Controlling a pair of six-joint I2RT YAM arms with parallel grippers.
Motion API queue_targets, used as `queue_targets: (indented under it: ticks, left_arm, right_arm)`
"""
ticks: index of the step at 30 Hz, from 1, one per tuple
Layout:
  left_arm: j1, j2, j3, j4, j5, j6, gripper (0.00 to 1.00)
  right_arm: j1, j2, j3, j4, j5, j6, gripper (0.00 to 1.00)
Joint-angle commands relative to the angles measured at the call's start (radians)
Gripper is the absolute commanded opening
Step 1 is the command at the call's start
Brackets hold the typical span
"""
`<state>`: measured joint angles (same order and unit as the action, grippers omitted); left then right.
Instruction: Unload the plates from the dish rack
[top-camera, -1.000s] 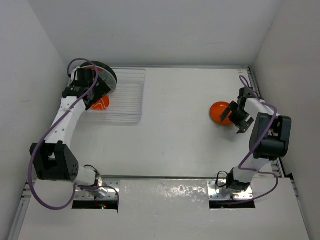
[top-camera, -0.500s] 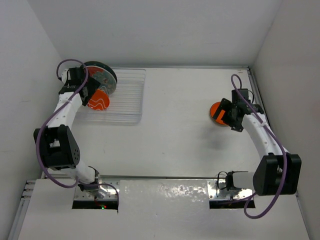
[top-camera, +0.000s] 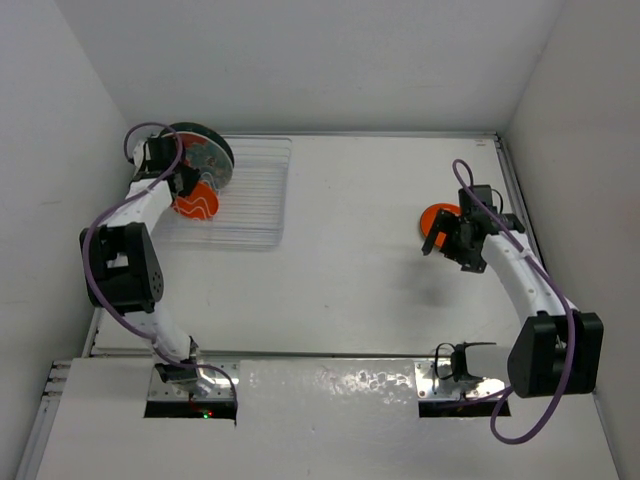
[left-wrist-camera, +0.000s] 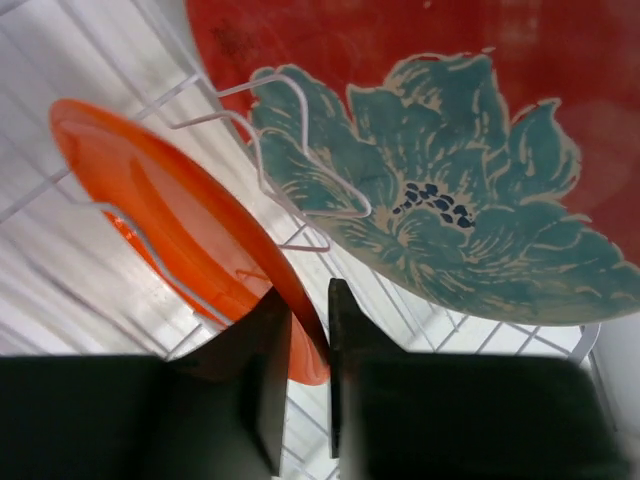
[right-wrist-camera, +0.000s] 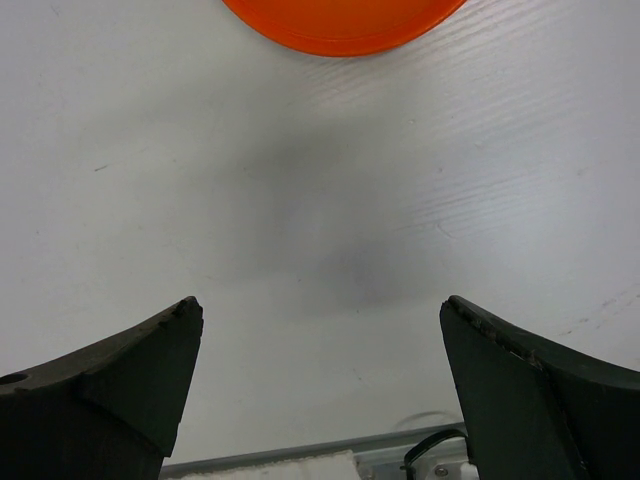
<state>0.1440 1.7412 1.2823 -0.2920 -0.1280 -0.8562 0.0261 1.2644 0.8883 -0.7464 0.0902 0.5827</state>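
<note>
At the upper left, the left gripper (left-wrist-camera: 308, 310) is clamped on the rim of the orange plate (left-wrist-camera: 170, 205) standing on edge in the rack (top-camera: 255, 195), just beside the flowered plate (left-wrist-camera: 440, 200), while the right gripper (right-wrist-camera: 320, 370), fingers spread, hovers well away at the right.

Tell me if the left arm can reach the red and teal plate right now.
Probably not yet. The left hand is closed on the rim of the orange plate, and that plate stands right beside the red and teal plate in the rack. It should clear that one first.
</note>
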Motion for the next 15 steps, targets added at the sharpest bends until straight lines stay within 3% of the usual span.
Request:
queue_targets:
  ticks: [1, 3, 15]
  left_arm:
    - [0.02, -0.022, 0.029, -0.029, -0.044, -0.004, 0.06]
    - [0.022, -0.043, 0.038, -0.062, -0.047, -0.006, 0.0]
    - [0.02, -0.252, 0.115, -0.182, 0.08, 0.039, 0.0]
  right_arm:
    - [0.001, -0.026, 0.057, -0.022, 0.008, -0.018, 0.99]
    - [0.001, -0.031, 0.073, -0.028, 0.0, -0.011, 0.99]
    - [0.003, -0.017, 0.222, -0.059, -0.108, 0.042, 0.99]
